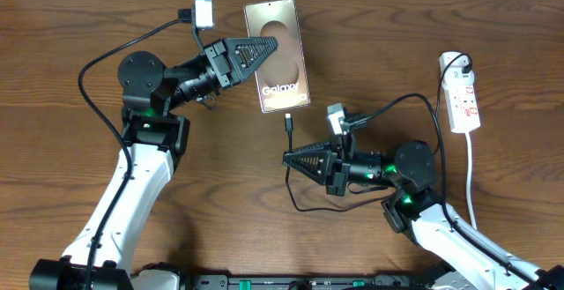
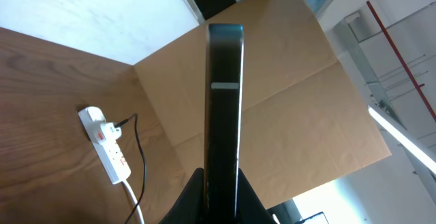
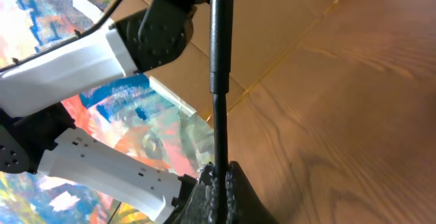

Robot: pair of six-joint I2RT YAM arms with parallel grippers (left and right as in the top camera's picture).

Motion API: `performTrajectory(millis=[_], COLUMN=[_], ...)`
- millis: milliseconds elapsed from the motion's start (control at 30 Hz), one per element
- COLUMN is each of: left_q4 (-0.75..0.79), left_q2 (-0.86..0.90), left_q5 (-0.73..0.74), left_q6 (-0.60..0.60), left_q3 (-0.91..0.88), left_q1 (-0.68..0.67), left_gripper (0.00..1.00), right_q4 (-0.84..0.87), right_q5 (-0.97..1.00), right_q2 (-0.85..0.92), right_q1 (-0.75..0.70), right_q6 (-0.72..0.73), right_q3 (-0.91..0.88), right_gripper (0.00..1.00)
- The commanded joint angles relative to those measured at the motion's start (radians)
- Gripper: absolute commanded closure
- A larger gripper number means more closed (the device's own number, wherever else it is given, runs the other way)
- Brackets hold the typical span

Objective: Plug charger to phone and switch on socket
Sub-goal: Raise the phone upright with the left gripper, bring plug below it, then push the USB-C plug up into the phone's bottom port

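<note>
Your right gripper (image 1: 285,158) is pressed together on the charger (image 1: 288,122). Its fingers (image 3: 235,200) pinch the thin black cable a little behind the connector (image 3: 218,47), and the connector sticks out sideways from the fingertips. The tip of the connector is just short of the short edge of the phone (image 1: 286,83), which is directly ahead of the connector. The tip is not yet inside the port.

Behind the gripper the cable makes a loose loop on the wooden table (image 1: 397,26) and then goes out of sight under the arm. The socket (image 1: 464,96) lies well apart, far behind this gripper and to its side, with a white plug (image 1: 454,61) at its end. Its switches are too small to read.

Your left gripper (image 1: 273,43) is clamped on the phone. It takes it from one long edge, with one finger over the face. In the left wrist view the phone stands out ahead of the fingers as a thin dark edge. The face with the "Galaxy" lettering looks up to the overhead camera.
</note>
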Motion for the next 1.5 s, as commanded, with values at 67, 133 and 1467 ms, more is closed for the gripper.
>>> performTrajectory(millis=[67,133,1467], left_q4=[0.016,0.016,0.016], left_q2=[-0.008,-0.008,-0.008], left_q5=[0.010,0.010,0.035], left_q6=[-0.013,-0.020,-0.008], left_q3=[0.022,0.022,0.022], left_q1=[-0.002,-0.002,-0.001], left_gripper=[0.93,0.93,0.93], right_q4=[0.025,0.025,0.249], right_q5=[0.028,0.042,-0.018], right_q2=[0.000,0.010,0.113], right_q1=[0.007,0.007,0.024], right_q6=[0.025,0.026,0.126], right_q3=[-0.004,-0.004,-0.004], right_gripper=[0.99,0.99,0.99])
